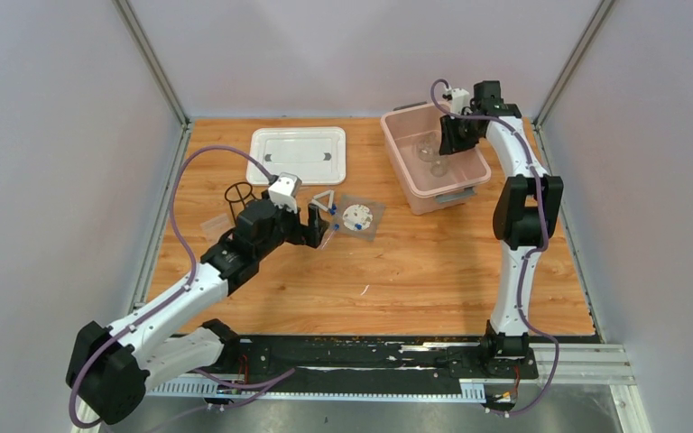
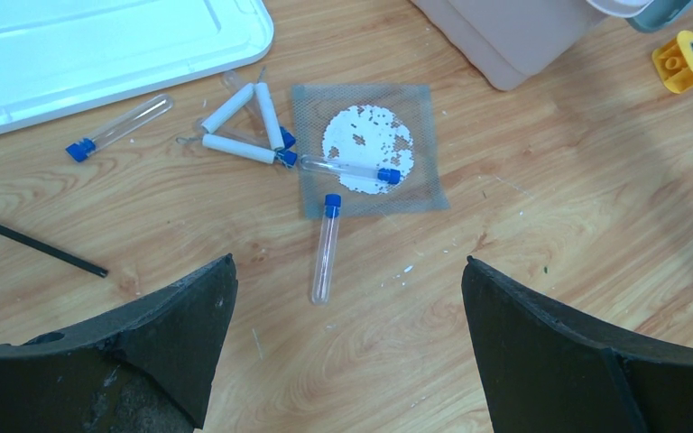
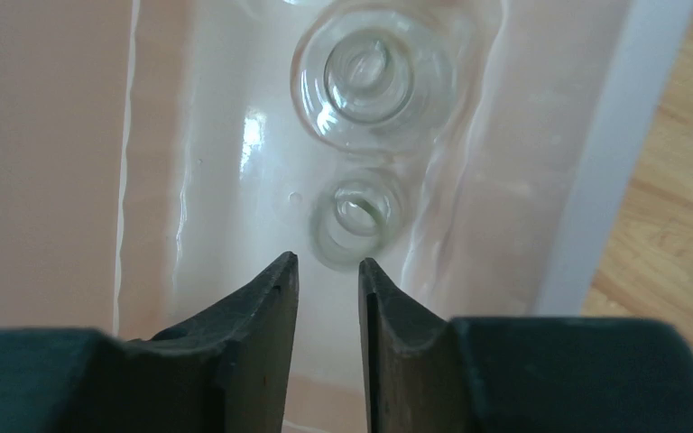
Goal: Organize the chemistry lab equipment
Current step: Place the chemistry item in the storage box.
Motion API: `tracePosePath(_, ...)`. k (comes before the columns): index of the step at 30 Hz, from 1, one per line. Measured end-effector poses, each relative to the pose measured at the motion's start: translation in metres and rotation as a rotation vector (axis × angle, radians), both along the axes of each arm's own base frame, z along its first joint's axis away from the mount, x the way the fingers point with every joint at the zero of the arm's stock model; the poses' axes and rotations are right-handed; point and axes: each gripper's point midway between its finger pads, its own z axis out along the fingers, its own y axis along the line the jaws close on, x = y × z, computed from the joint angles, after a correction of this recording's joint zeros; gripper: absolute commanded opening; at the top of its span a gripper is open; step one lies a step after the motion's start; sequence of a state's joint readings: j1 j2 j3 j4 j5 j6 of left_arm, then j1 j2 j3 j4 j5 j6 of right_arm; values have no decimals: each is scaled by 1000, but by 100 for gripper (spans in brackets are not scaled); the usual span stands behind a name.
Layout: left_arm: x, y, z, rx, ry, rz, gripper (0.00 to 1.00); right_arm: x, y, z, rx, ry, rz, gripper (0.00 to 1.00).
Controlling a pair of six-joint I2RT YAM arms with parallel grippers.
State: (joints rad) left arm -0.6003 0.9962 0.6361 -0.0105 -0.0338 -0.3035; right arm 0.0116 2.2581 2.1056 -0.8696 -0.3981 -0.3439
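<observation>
Left claw (image 2: 347, 266), fully released, hung above the table (image 2: 550, 225) with its fingers (image 2: 189, 334) spread wide. One blue-capped tube (image 2: 326, 253) lay flat on the wood just beyond the gap between the fingertips, its cap pointing away from the claw. Farther out lay a grey mesh square with a white disc (image 2: 365, 144), with a second tube (image 2: 352, 169) resting across it and the small triangle (image 2: 244, 126) just beside its left edge. A third tube (image 2: 117, 126) lay near the white lid (image 2: 99, 45). In the top view the black wire ring tripod (image 1: 239, 194) stood left of this claw.

Right claw (image 3: 328, 271) hung inside the pink bin (image 3: 54, 135), jaws narrowly parted and grasping nothing. A small glass vessel (image 3: 356, 216) stood on the bin floor just beyond its fingertips, with a larger glass flask (image 3: 379, 77) behind it.
</observation>
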Motion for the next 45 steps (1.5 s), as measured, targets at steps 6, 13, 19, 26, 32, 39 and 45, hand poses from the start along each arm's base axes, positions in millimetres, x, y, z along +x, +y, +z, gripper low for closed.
tracePosePath(6,-2,2,7,-12,-20,4,100,10,-1,19,-6,-53,-5,39)
tracePosePath(13,-7,10,15,-33,-62,24,100,4,1,46,4,-105,1,41)
tracePosePath(19,-8,13,14,-48,-77,37,100,-40,22,102,109,-203,81,41)
tracePosePath(26,-6,7,6,-58,-49,29,100,-114,62,151,342,-270,247,41)
tracePosePath(32,-4,-1,-8,-56,-1,8,100,-164,86,155,508,-242,357,43)
tracePosePath(39,-1,-17,-38,-62,94,-24,100,-215,97,148,596,-281,452,45)
tracePosePath(45,-3,-30,-74,-48,221,-59,100,-232,104,160,640,-373,557,45)
